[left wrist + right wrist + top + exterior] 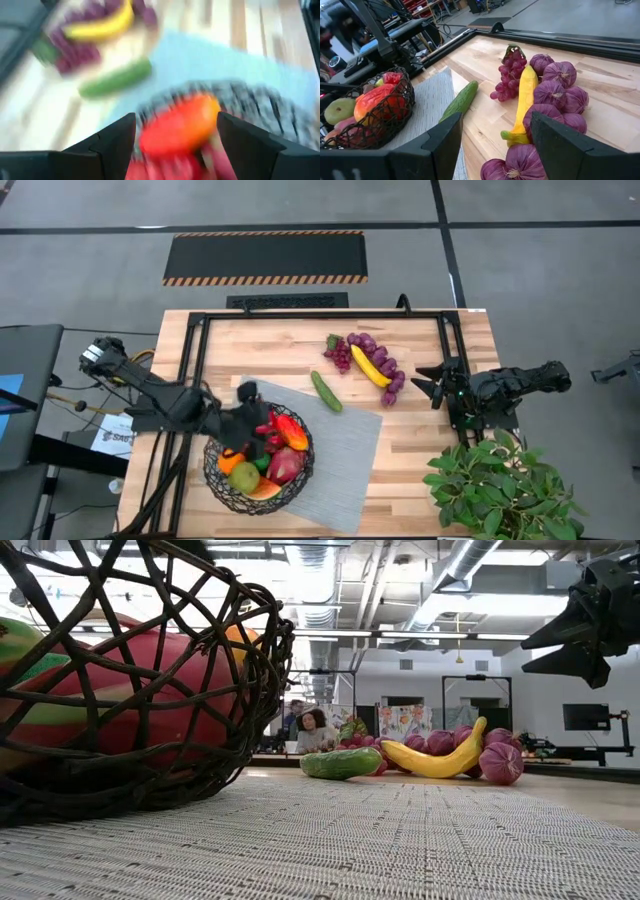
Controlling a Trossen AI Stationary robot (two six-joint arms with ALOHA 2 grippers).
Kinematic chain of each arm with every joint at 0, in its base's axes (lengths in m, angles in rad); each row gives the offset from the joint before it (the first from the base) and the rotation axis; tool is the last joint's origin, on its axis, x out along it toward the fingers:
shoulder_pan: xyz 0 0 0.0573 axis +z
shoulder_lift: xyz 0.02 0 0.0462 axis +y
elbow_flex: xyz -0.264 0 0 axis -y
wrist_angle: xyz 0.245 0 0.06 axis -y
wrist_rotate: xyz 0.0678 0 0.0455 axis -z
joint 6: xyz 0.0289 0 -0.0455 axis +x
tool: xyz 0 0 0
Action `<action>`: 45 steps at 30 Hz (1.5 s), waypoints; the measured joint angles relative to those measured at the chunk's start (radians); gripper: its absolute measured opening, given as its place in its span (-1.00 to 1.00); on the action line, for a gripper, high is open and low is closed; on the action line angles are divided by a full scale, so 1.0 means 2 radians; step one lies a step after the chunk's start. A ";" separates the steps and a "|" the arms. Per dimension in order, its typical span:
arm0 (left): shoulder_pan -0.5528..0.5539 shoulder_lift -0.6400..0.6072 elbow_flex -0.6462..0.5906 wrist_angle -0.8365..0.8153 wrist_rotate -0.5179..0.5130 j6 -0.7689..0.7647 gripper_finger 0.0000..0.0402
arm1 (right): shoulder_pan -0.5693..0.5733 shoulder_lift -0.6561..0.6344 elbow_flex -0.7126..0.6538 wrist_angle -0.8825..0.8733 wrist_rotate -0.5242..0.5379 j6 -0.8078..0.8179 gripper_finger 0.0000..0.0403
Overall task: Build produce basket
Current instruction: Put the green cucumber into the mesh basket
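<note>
Roughly half done, judging by the spread — the basket is sitting on the grey mat at the table's front left, already holding several pieces: an orange-red pepper-like piece, a green apple, a reddish fruit and a few more. The left gripper is hovering over the basket's back rim, fingers spread apart with nothing between them. Still lying outside: the cucumber at the mat's edge, and the banana, grapes and purple bulbs clustered further back on the wood. The right gripper is waiting just beside that cluster, fingers wide apart — empty
</note>
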 joint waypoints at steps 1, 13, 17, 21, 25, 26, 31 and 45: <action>0.012 0.000 0.001 0.021 -0.005 0.019 0.32 | 0.000 0.000 0.000 0.000 0.000 0.000 0.27; 0.182 0.085 0.001 0.232 0.112 0.176 0.32 | 0.000 0.000 0.000 -0.002 0.000 0.000 0.27; 0.214 0.151 0.001 0.300 0.162 0.210 0.32 | 0.000 0.000 0.000 -0.005 0.000 0.000 0.27; 0.235 0.214 0.004 0.329 0.207 0.233 0.32 | 0.000 0.000 0.000 -0.013 0.000 0.000 0.27; 0.251 0.267 0.024 0.333 0.211 0.256 0.32 | 0.000 0.000 0.000 -0.015 0.000 0.001 0.27; 0.254 0.279 0.031 0.336 0.211 0.260 0.32 | 0.000 0.000 0.000 -0.015 0.000 0.001 0.27; 0.271 0.329 0.087 0.274 0.225 0.307 0.32 | 0.000 0.000 0.000 -0.015 0.000 0.001 0.27; 0.279 0.404 0.246 0.071 0.228 0.381 0.32 | 0.000 0.000 0.000 -0.015 0.000 0.001 0.27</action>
